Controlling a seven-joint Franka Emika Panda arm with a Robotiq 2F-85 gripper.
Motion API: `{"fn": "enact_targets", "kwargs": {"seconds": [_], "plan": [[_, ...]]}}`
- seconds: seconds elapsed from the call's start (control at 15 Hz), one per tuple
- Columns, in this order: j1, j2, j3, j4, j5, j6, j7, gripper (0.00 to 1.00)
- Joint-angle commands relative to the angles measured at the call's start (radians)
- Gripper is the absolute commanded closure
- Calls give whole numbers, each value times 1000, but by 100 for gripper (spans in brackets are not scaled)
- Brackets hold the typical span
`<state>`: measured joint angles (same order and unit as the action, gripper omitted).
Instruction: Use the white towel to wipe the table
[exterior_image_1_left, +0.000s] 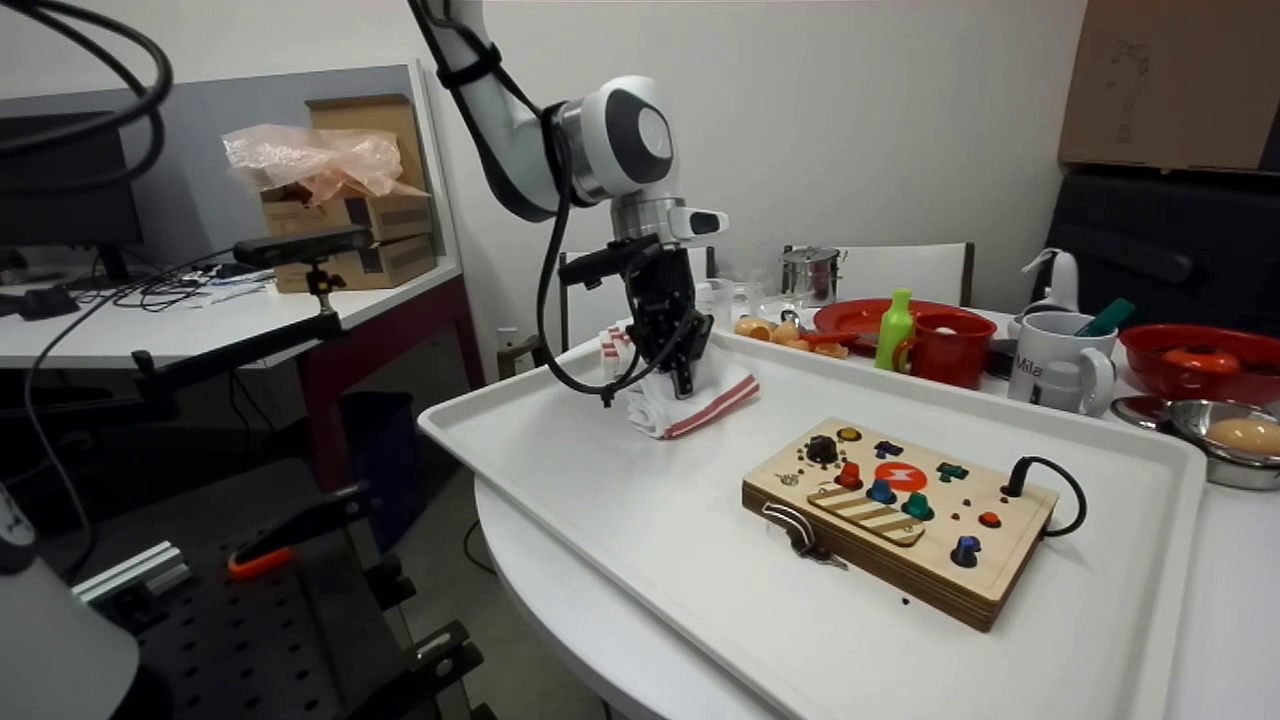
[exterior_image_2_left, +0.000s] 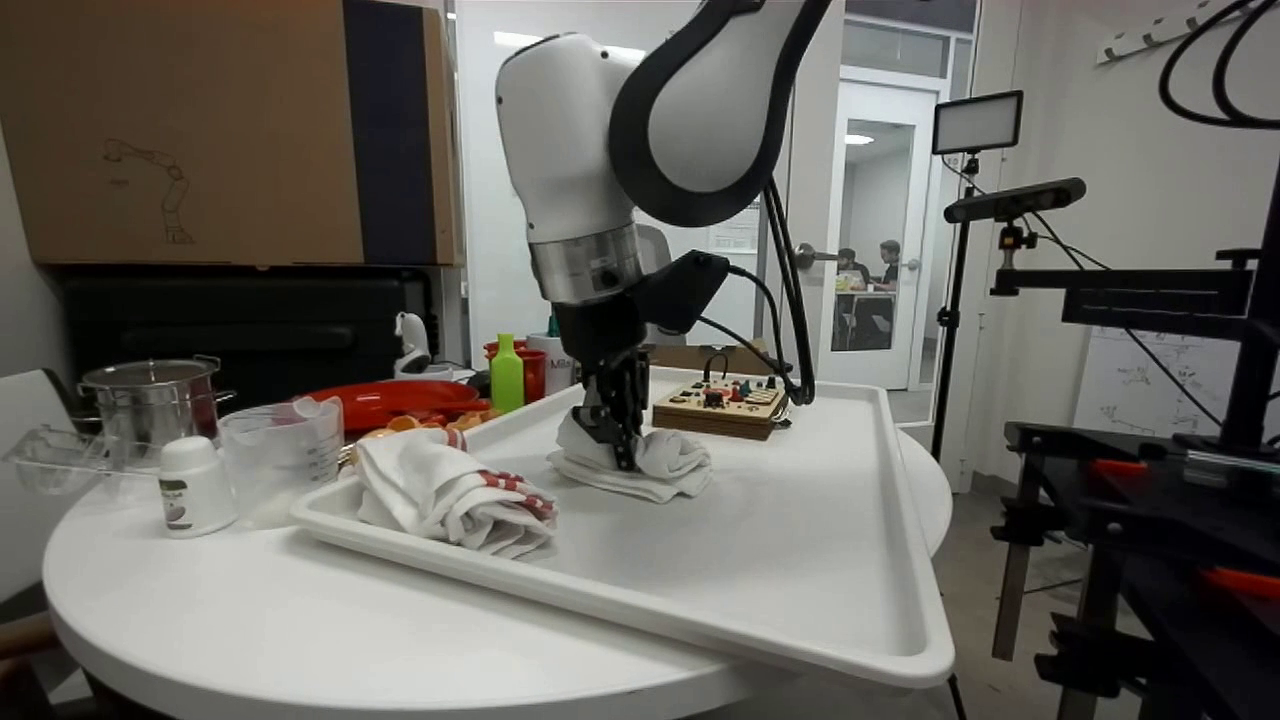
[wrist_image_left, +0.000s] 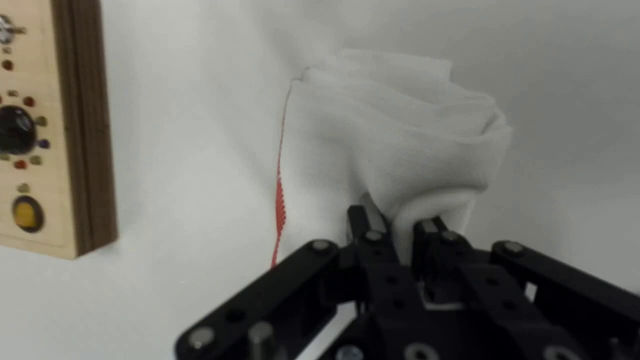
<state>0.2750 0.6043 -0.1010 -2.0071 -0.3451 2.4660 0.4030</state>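
The claw (wrist_image_left: 398, 225), partly closed, pinches the white towel (wrist_image_left: 425, 135) inside the tray (exterior_image_1_left: 640, 520), at ten o'clock from the wooden box (exterior_image_1_left: 950, 510) in an exterior view; at two o'clock, a red bowl (exterior_image_1_left: 1250, 386) holds a rounded red object (exterior_image_1_left: 1200, 358).

The arm (exterior_image_1_left: 505, 140) slants down from the top edge in an exterior view, bends at the rounded white wrist (exterior_image_1_left: 615, 120), and from there its silver flange (exterior_image_1_left: 648, 217) and the black gripper (wrist_image_left: 396, 227) point nearly straight down. In both exterior views the gripper is the lowest part, tilted slightly from upright. In the wrist view the two fingers (wrist_image_left: 357, 222) stand near each other, roughly parallel, clamped with a narrow gap between, while the linkages (wrist_image_left: 270, 290) behind them spread outward on either side.
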Motion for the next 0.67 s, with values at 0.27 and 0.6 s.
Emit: {"fn": "enact_targets", "kwargs": {"seconds": [0.27,0.6], "plan": [[85,-66,92,-94,-13,11,-51,97],[77,-77,76,-143,-18,6,-37,97]]}}
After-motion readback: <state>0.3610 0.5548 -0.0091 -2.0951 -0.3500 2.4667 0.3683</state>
